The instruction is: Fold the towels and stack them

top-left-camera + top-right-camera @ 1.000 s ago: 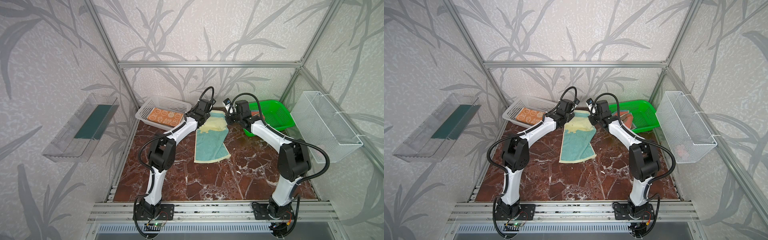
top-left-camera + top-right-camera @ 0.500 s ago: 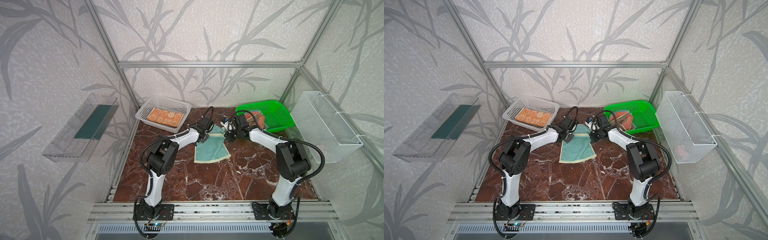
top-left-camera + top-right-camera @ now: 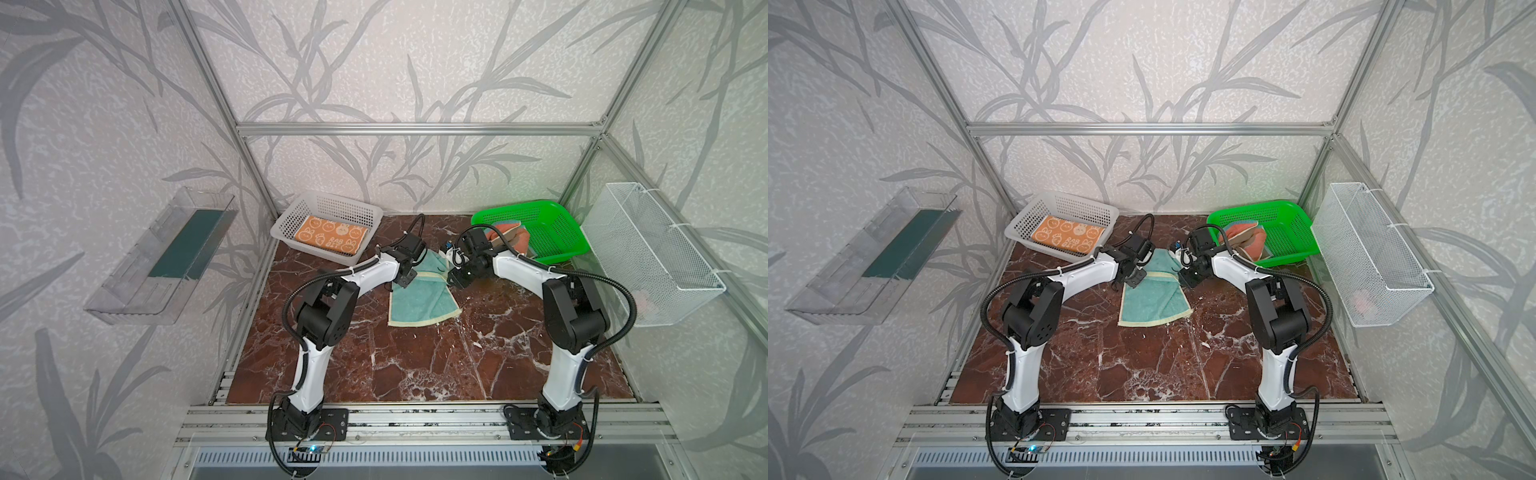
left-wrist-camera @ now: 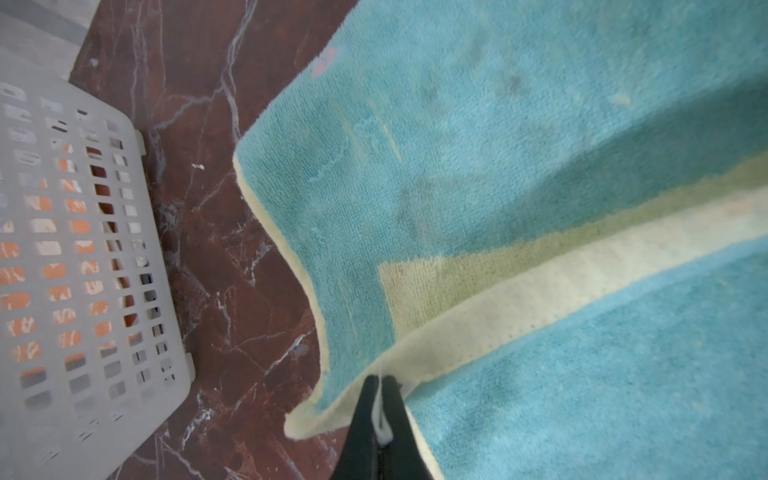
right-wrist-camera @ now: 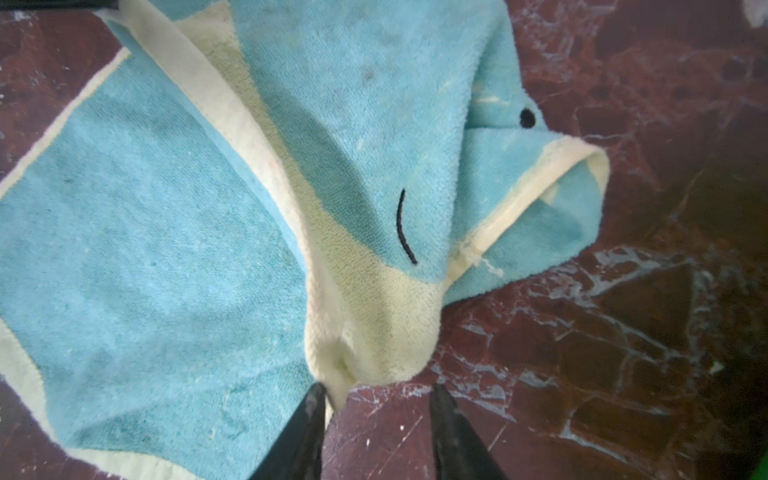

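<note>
Jaws of the left gripper (image 4: 380, 380) meet tight at the cream hem of the pale yellow terry towel with the teal figure (image 4: 498, 145). In the left wrist view a loose white thread is pinched between them. The cloth is doubled over there, with teal on both layers. Beside it are the red-brown marble tabletop (image 4: 199, 124) and a wall of the white perforated plastic basket (image 4: 83, 374). Orange shows through its holes, but this view does not show what it is.

The right wrist view shows the right gripper (image 5: 377, 390) with its jaws standing apart over bare marble and nothing between them. One fingertip (image 5: 307, 415) sits just beside a bunched cream corner of the towel; whether it touches is unclear. This view shows the stitched black curve and black dot on the teal, and a rumpled fold along one edge.

In both top views the towel (image 3: 419, 299) (image 3: 1152, 299) lies folded on the tabletop towards the back, between the two grippers, whose jaws are too small to judge. These views alone show the orange terry towel printed with white bunnies (image 3: 330, 239) (image 3: 1067, 237) lying flat in the white basket at back left. They also show the salmon-pink towel (image 3: 515, 237) heaped in the green plastic mesh basket (image 3: 557, 224) at back right, partly hidden by the right arm's cable.
</note>
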